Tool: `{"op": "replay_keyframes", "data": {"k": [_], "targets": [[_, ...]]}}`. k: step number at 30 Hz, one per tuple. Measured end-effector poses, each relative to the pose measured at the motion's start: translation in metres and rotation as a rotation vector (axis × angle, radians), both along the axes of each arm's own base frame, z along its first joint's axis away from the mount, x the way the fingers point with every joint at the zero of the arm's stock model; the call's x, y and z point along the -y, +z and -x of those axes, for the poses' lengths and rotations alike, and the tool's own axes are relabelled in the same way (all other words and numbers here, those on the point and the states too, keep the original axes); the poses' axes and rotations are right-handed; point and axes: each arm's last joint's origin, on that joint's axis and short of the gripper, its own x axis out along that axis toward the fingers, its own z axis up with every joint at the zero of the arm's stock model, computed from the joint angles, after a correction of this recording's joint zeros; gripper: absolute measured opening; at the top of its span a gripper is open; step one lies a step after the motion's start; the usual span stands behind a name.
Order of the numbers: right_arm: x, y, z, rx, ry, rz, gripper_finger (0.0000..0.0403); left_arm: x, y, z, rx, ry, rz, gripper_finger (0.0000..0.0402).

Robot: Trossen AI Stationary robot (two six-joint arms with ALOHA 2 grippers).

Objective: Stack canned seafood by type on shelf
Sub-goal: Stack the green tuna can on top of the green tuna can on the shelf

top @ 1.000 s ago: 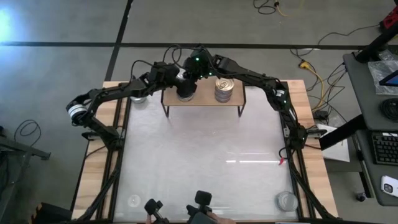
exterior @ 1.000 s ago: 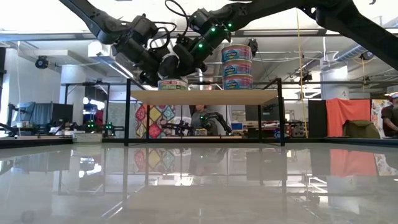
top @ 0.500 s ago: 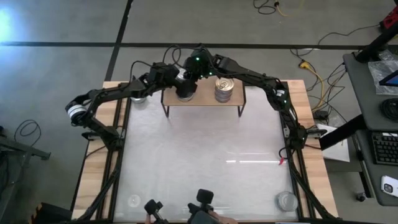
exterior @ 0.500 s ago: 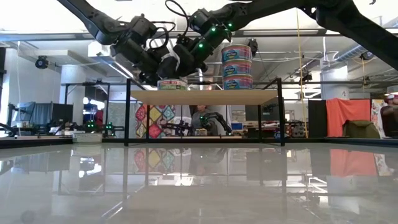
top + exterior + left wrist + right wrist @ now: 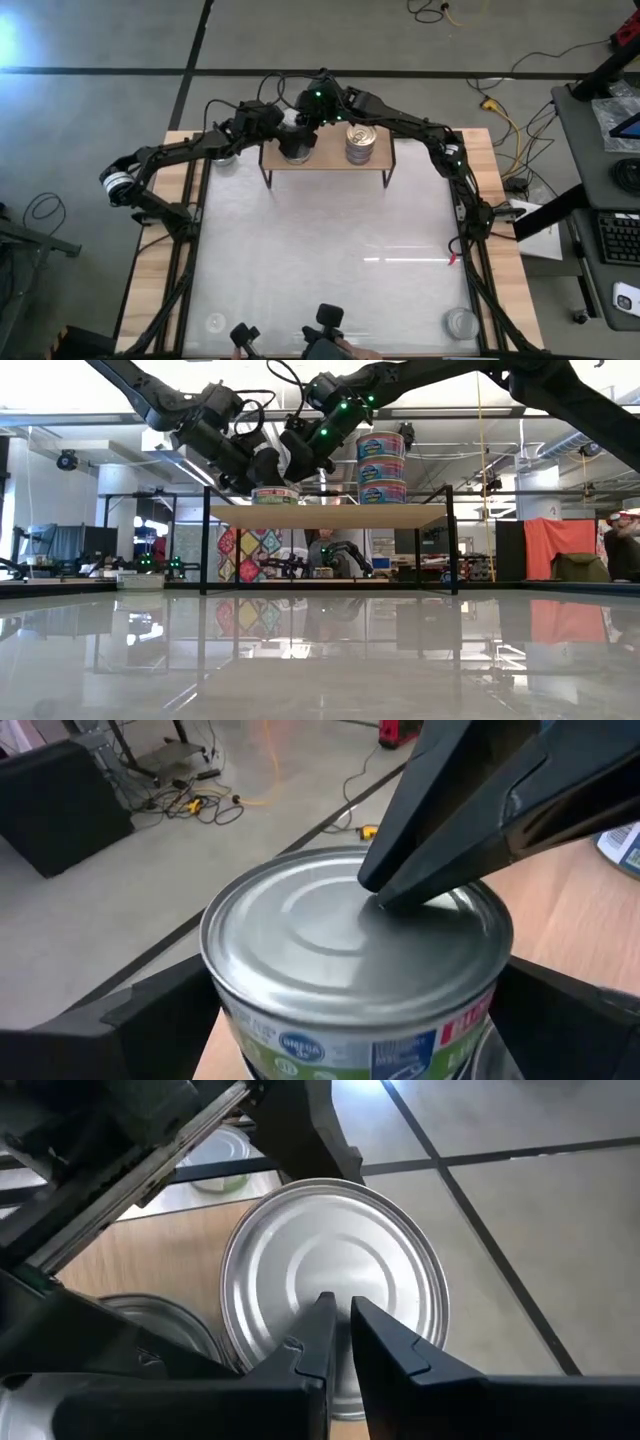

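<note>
Both grippers at a short silver-topped round tin [image 5: 355, 955] on the light wood-plank shelf [image 5: 330, 160].
Left gripper [image 5: 350, 1020] is spread wide around the tin's wall; right gripper [image 5: 338, 1325], fingers pressed together, rests its tips on the lid. The tin looks rigid, smooth and probably slippery, best gripped across its sides. Its green-and-red label is unreadable. Three tins [image 5: 381, 465] stand stacked nearby.

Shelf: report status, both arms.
Left gripper jaws open around silver tin on shelf. Right gripper shut, tips pressing its lid. Three-tin stack alongside.
</note>
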Motion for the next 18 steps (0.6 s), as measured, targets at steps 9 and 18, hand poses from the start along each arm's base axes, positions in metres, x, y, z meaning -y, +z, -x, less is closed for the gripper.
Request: {"op": "replay_keyframes", "data": {"k": [9,18], "targets": [[0.0,-0.0014,-0.0003,-0.003,0.003,-0.006,0.0028,0.0005,-0.0062,0.0042,0.035,0.012,0.003,0.04],[0.0021,-0.0017,0.0011,-0.005,-0.001,-0.008,0.0028,0.0024,-0.0055,0.0074,0.006,0.002,0.009,0.04]]}}
